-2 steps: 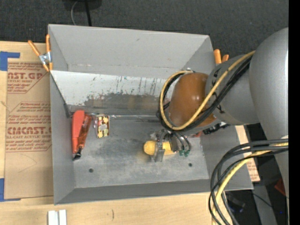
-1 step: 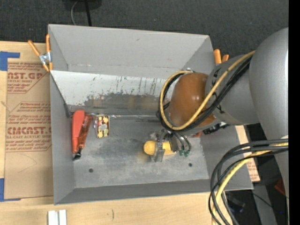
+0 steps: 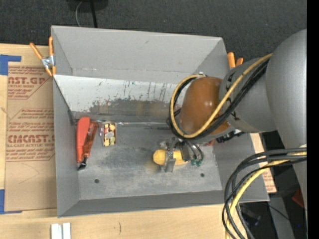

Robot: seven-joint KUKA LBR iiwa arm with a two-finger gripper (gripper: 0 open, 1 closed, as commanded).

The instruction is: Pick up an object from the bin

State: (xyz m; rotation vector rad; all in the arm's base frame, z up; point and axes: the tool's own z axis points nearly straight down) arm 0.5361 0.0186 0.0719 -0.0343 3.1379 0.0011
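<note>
My gripper reaches down to the bin floor right of centre, under the arm's brown cover. Its fingers stand about a small yellow rounded thing that lies on the floor just left of them. Whether the fingers press on it I cannot make out. A small dark and green piece lies just right of the gripper.
An orange-red tool with a dark tip lies along the bin's left wall. Beside it sits a small white and yellow packet. The arm and its yellow and black cables cover the bin's right side.
</note>
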